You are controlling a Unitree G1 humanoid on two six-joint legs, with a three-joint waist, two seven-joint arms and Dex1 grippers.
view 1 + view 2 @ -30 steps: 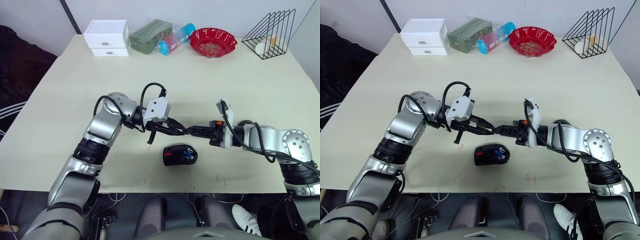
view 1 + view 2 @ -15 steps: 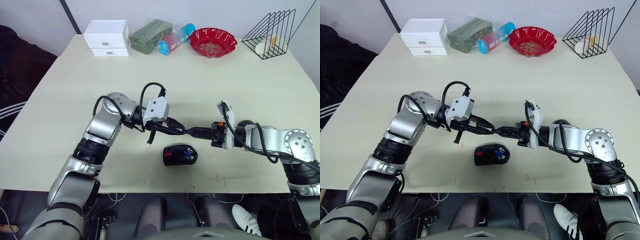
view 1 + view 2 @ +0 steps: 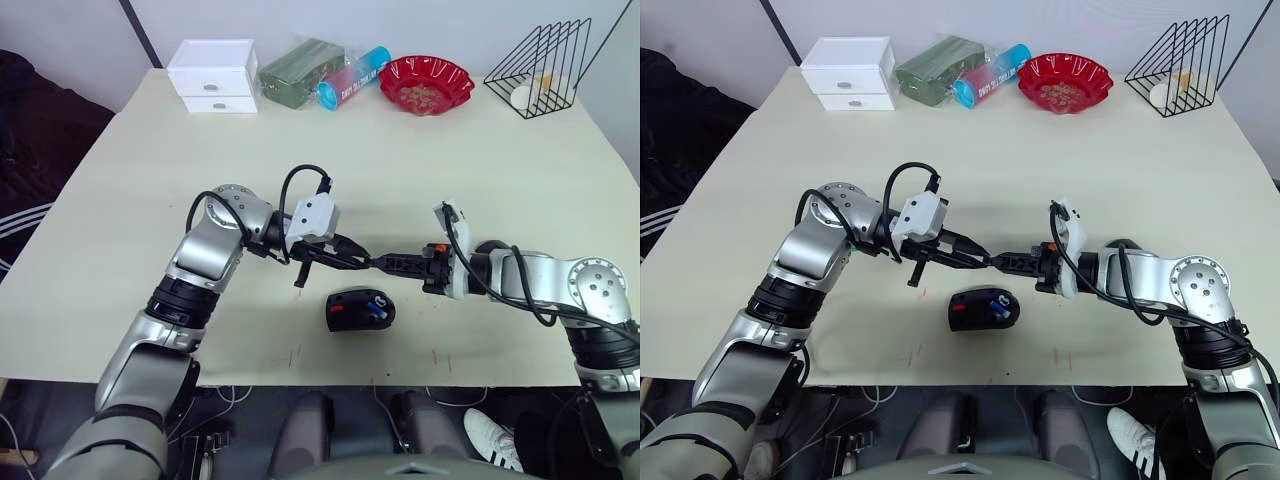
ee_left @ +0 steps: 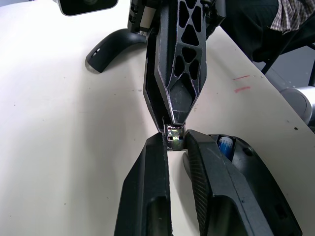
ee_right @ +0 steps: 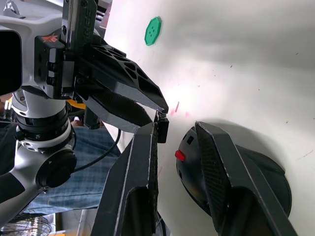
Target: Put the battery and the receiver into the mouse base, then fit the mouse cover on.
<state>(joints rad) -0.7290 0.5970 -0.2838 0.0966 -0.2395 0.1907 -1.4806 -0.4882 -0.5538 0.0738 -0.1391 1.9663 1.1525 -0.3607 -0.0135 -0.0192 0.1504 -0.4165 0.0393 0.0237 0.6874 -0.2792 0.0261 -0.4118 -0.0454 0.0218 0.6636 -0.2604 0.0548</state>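
The black mouse base (image 3: 360,310) lies near the table's front edge, with the blue battery (image 3: 377,303) in it and a red spot at its left end. Just above and behind it my two grippers meet tip to tip. My left gripper (image 4: 174,140) is shut on the small metal receiver (image 4: 173,137). My right gripper (image 5: 177,127) is open; one finger (image 5: 147,147) lies against the receiver (image 5: 163,129) and the other hangs over the base (image 5: 236,167). The mouse cover lies on the table by my right arm, partly hidden by it.
Along the table's far edge stand a white drawer box (image 3: 213,75), a green pack (image 3: 300,70), a blue and pink can (image 3: 352,77), a red bowl (image 3: 425,83) and a black wire rack (image 3: 540,65). A person's checked sleeve (image 4: 295,14) is beyond the table.
My right arm has drawn back slightly to the right. The left gripper, the receiver and the mouse base stay where they were.
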